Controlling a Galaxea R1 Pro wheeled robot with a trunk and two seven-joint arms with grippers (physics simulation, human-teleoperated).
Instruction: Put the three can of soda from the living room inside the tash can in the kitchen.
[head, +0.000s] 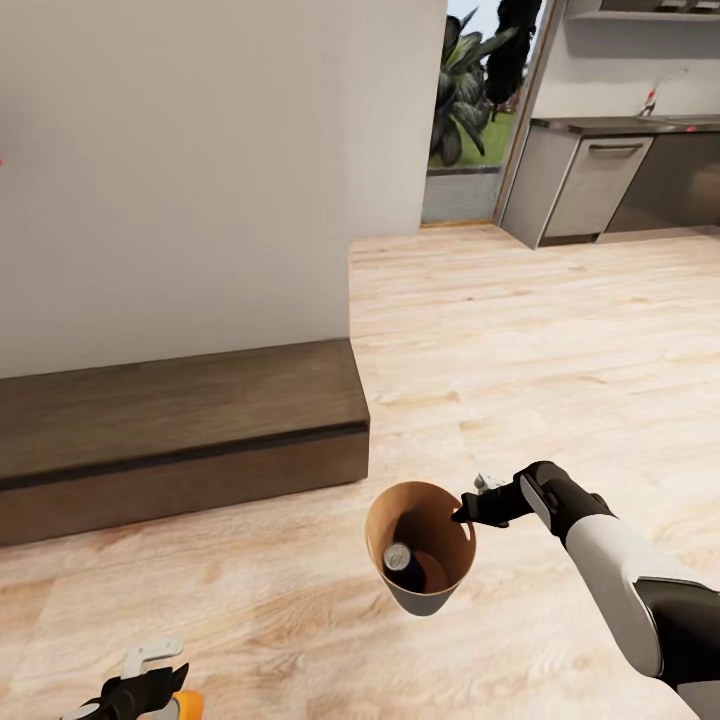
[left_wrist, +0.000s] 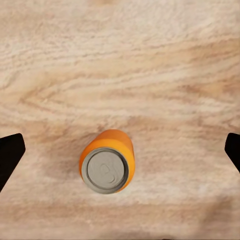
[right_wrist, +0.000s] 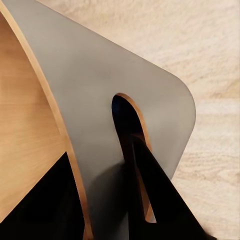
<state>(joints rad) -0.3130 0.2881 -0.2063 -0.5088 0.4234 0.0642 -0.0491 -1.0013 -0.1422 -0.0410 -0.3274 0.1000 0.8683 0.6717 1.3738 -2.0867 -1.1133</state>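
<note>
Gripping tash can (head: 432, 600) rim, right claw (head: 466, 513); can upright. Left claw (head: 150, 683) released over upright orange can (left_wrist: 107, 161).

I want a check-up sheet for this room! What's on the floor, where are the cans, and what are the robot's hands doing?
Surface: pale wood floor, bare planks around the bin.
Job's things: trash can held off the floor, a dark can inside; an orange can stands upright on the floor.
Clutter: nothing seen.
Hands: right hand grips the trash can's rim through its handle slot; left hand open, over the orange can.
Cables: nothing seen.
Surroundings: white wall with a dark wooden ledge; kitchen cabinets ahead, plants beyond the doorway.
</note>
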